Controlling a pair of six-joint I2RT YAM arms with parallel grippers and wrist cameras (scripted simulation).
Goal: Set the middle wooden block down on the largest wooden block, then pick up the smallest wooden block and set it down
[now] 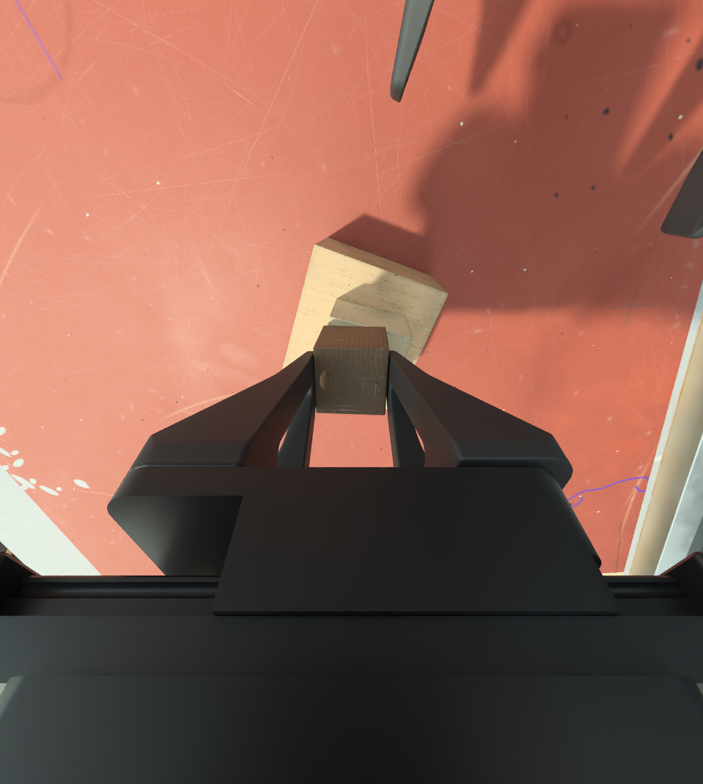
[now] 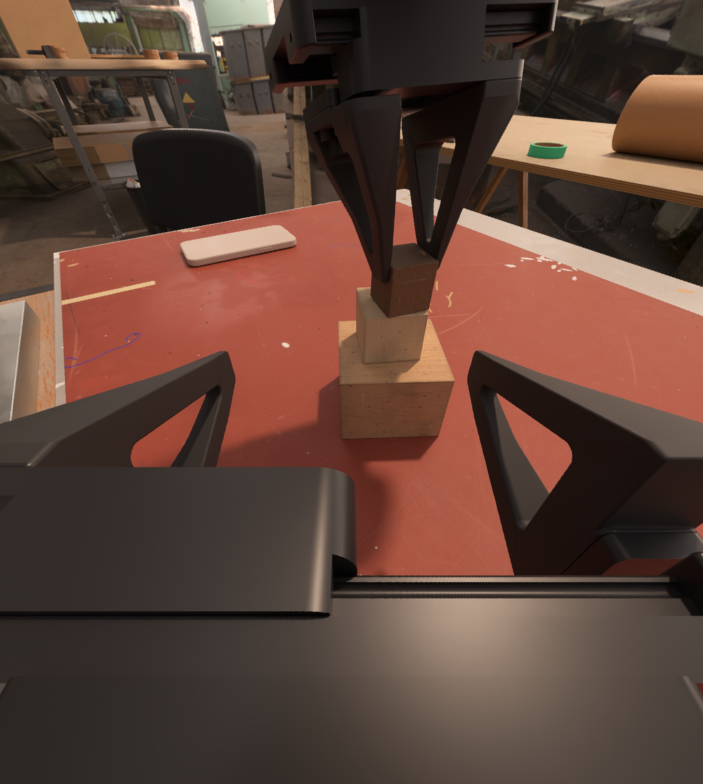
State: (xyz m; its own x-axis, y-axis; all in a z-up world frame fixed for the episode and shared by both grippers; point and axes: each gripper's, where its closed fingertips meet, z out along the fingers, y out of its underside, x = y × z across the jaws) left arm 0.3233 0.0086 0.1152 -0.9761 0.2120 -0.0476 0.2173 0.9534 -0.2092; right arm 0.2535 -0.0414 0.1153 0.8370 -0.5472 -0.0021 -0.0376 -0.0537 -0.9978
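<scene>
Smallest wooden block (image 2: 404,280), dark brown, is pinched between the jaws of the left gripper (image 1: 350,373), at or just above the middle block (image 2: 391,337), which sits on the largest block (image 2: 396,394). Grip from above suits a straight descent. Right gripper (image 2: 351,407) waits nearby, jaws spread and empty.

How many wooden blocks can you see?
3, all in one spot. The largest block sits on the red table, the middle block on it, and the small dark block is above, held in the left gripper.
</scene>
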